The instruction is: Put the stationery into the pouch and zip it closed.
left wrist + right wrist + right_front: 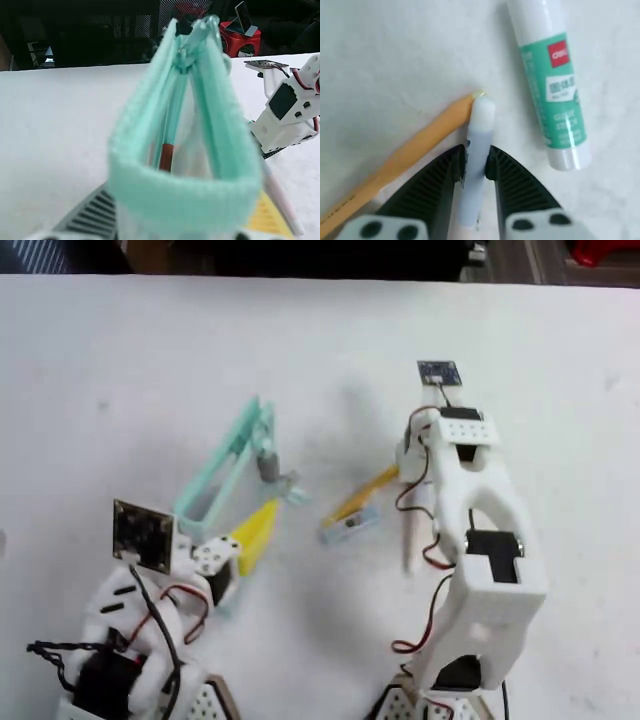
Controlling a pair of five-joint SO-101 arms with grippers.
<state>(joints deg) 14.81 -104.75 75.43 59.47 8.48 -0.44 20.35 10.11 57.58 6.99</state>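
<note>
Pencil (410,150) tail beyond the edge.

Bright, even light over the white tabletop (150,340), washed pale. Soft, faint shadows only. Dark room (75,30) behind the far edge.

Count, as we log it: one mint pouch (185,197), one glue stick (550,85), one orange pencil (405,155), one pale pen (476,145). Inside the pouch we see at least one pen-like stick (167,150); we cannot tell the exact number.
</note>
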